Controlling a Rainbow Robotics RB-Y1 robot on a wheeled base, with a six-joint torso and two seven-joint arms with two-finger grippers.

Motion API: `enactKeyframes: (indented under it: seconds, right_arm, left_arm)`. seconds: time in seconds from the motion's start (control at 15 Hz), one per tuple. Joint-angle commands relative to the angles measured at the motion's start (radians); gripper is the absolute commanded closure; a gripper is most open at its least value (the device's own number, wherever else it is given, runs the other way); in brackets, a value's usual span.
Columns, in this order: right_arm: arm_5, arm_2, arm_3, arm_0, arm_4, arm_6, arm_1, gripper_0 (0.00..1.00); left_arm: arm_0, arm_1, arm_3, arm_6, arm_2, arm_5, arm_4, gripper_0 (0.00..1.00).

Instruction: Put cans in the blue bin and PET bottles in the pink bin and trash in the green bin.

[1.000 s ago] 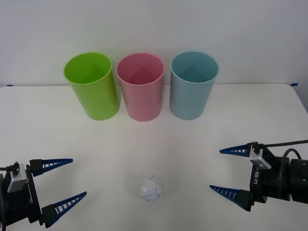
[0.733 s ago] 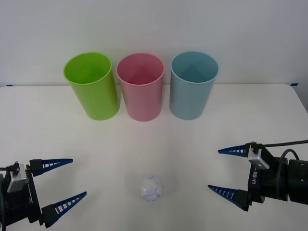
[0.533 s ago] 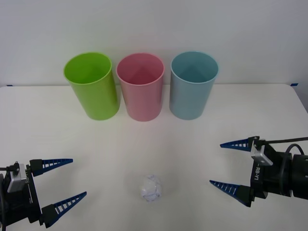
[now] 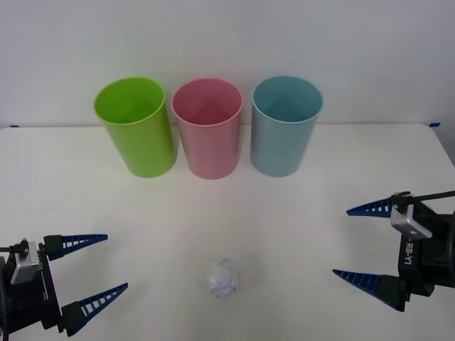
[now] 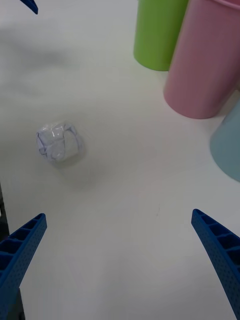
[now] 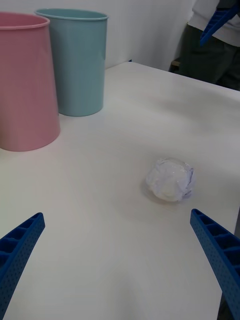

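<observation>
The trash [image 4: 222, 277], a small crumpled white paper ball with bluish marks, lies on the white table near the front, between my two grippers. At the back stand the green bin [image 4: 136, 128], the pink bin [image 4: 207, 131] and the blue bin [image 4: 284, 128], in a row from left to right. My left gripper [image 4: 116, 261] is open at the front left, well apart from the ball. My right gripper [image 4: 341, 241] is open at the front right, also apart from it. The trash [image 5: 58, 142] lies ahead of the right gripper [image 5: 118, 215], and the trash [image 6: 171, 179] lies ahead of the left gripper [image 6: 116, 215].
The three bins stand close together near the wall, with the pink bin [image 5: 205, 60] between the green bin [image 5: 160, 35] and the blue bin [image 5: 227, 145]. Bare white table [image 4: 234, 206] lies between the bins and the ball.
My right gripper has drawn back to the right, away from the paper ball, staying open. The left gripper, the ball and the bins have not moved.
</observation>
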Motion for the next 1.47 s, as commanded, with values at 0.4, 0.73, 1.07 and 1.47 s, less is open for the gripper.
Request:
enactKeyframes:
  seconds: [0.4, 0.73, 1.07, 1.47]
  right_arm:
    - [-0.039, 0.207, -0.131, -0.139, 0.121, -0.289, -0.121, 0.0]
    - [-0.041, 0.383, -0.102, -0.267, 0.204, -0.415, -0.169, 0.0]
    - [-0.039, 0.504, -0.076, -0.369, 0.179, -0.53, -0.216, 0.0]
    - [-0.038, 0.659, 0.018, -0.468, 0.244, -0.567, -0.163, 0.0]
  left_arm:
    - [0.0, 0.0, 0.0, 0.0, 0.0, 0.0, 0.0, 0.0]
    - [0.0, 0.0, 0.0, 0.0, 0.0, 0.0, 0.0, 0.0]
    - [0.0, 0.0, 0.0, 0.0, 0.0, 0.0, 0.0, 0.0]
    - [0.0, 0.0, 0.0, 0.0, 0.0, 0.0, 0.0, 0.0]
